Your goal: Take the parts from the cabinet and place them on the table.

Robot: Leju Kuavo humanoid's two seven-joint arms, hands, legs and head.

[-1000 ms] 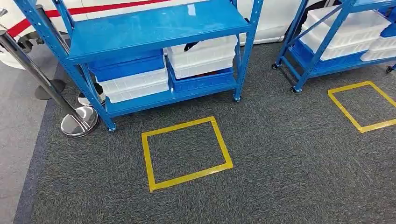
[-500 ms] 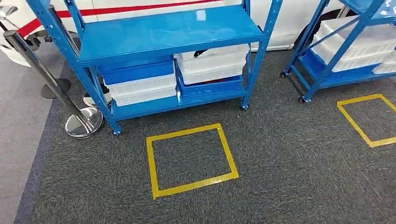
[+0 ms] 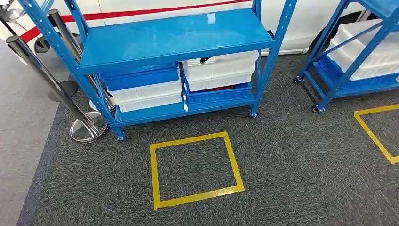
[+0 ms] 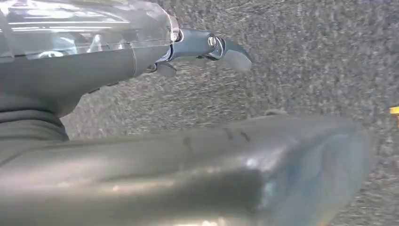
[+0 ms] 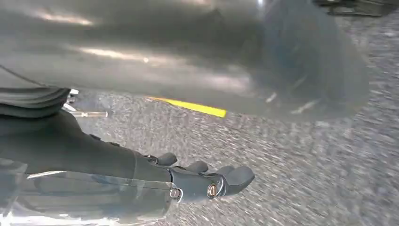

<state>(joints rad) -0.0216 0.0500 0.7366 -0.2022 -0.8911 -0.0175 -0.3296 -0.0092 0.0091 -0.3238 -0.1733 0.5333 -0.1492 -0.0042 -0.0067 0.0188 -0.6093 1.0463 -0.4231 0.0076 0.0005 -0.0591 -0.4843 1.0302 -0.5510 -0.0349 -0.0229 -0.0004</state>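
Note:
The blue metal cabinet (image 3: 174,37) stands ahead on the carpet, its middle shelf bare. On its bottom shelf sit stacked bins: a blue bin (image 3: 141,77) over a white bin (image 3: 148,96) on the left, and a white bin (image 3: 221,70) over a blue bin (image 3: 219,94) on the right. A dark part (image 3: 205,60) pokes out of the right white bin. My left hand (image 4: 94,80) hangs over the carpet, holding nothing, one finger (image 4: 207,44) stretched out. My right hand (image 5: 141,179) also hangs empty, its fingers (image 5: 226,181) loosely extended.
A yellow tape square (image 3: 195,169) marks the carpet in front of the cabinet. A second blue rack (image 3: 353,56) with white bins stands at the right, another tape square (image 3: 376,136) before it. Chrome stanchions (image 3: 87,127) stand at the cabinet's left.
The whole picture has shifted down and to the right, so the camera has moved. The cabinet and tape square look slightly nearer. Nothing in the scene itself has moved.

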